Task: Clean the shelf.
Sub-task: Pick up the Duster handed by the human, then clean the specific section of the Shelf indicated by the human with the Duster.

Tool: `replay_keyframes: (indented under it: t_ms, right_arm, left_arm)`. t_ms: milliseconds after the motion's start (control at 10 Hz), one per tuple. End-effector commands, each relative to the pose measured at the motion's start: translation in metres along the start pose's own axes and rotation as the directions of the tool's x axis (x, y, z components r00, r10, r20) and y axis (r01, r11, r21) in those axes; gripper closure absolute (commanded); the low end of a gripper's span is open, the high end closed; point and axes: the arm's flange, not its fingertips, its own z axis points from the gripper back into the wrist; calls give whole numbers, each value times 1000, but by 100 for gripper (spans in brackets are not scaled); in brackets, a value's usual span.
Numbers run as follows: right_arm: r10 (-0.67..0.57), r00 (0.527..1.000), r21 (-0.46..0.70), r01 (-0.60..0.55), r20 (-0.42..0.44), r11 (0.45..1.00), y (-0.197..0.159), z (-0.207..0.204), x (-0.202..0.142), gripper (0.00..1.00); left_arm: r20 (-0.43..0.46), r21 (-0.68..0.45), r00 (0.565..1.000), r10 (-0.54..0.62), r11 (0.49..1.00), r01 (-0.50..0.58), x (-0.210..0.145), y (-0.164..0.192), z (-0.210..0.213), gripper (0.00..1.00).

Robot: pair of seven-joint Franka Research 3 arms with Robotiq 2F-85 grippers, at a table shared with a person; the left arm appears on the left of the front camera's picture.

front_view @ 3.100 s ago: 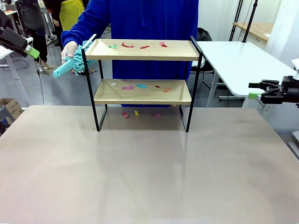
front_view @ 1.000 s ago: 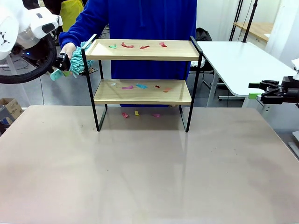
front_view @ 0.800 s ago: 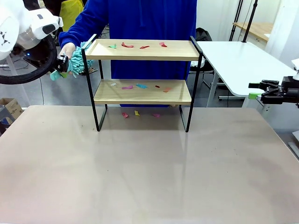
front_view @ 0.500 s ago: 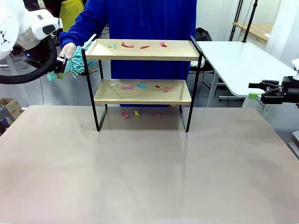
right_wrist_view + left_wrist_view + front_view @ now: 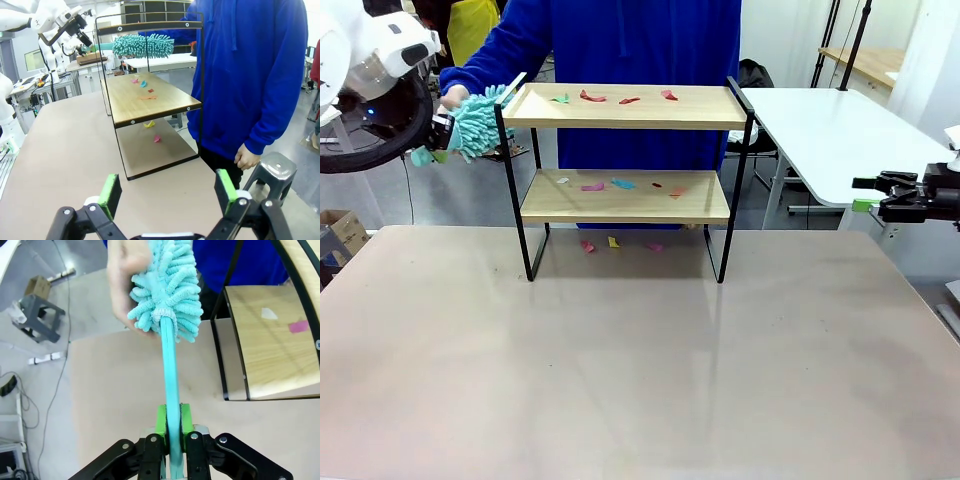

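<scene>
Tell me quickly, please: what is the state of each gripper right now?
Left gripper: closed on the handle of the teal duster.
Right gripper: open, holding nothing.

Beige table [image 5: 640,380], shelf [image 5: 630,121] standing on black legs at its far middle. Top board [image 5: 705,98]: four paper scraps [image 5: 592,97] in a row, green at left, two red, pink at right. Lower board [image 5: 620,212]: five scraps [image 5: 622,184], left to right white, pink, blue, small red, orange. Table under the shelf: three floor-level scraps [image 5: 613,242], pink, yellow, pink.
</scene>
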Motion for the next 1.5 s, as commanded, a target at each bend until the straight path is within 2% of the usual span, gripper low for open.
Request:
replay_keyframes:
  t_ms: [0,300,400,500,800,900,1000,1200,1300,1400]
  right_arm:
    - [-12,1000,-8,12,-18,1000,0,-2,5,0]
    - [-12,1000,-8,12,-18,1000,0,-2,5,0]
    - [-12,1000,-8,12,-18,1000,0,-2,5,0]
    - [-12,1000,-8,12,-18,1000,0,-2,5,0]
    - [-12,1000,-8,12,-18,1000,0,-2,5,0]
    - [-12,1000,-8,12,-18,1000,0,-2,5,0]
    - [-12,1000,-8,12,-18,1000,0,-2,5,0]
    - [-12,1000,-8,12,-18,1000,0,-2,5,0]
    - [-12,1000,-8,12,-18,1000,0,-2,5,0]
    - [-12,1000,-8,12,-18,1000,0,-2,5,0]
  left_arm:
    - [-6,-4,1000,-24,1000,24,0,-5,-3,100]
    - [-6,-4,1000,-24,1000,24,0,-5,-3,100]
    - [-11,-7,1000,-11,1000,11,-2,-5,-5,87]
    - [-15,-8,1000,-8,1000,8,-8,12,3,87]
    - [-55,25,979,-196,980,198,-35,73,47,87]
    - [-93,46,953,-287,955,292,-45,89,61,87]
    - [-138,32,903,-407,909,415,-60,98,77,87]
    - [-206,13,766,-608,781,624,-74,103,100,87]
    - [-253,-19,682,-686,708,706,-84,104,104,87]
    - [-282,-86,570,-772,612,786,-87,103,107,87]
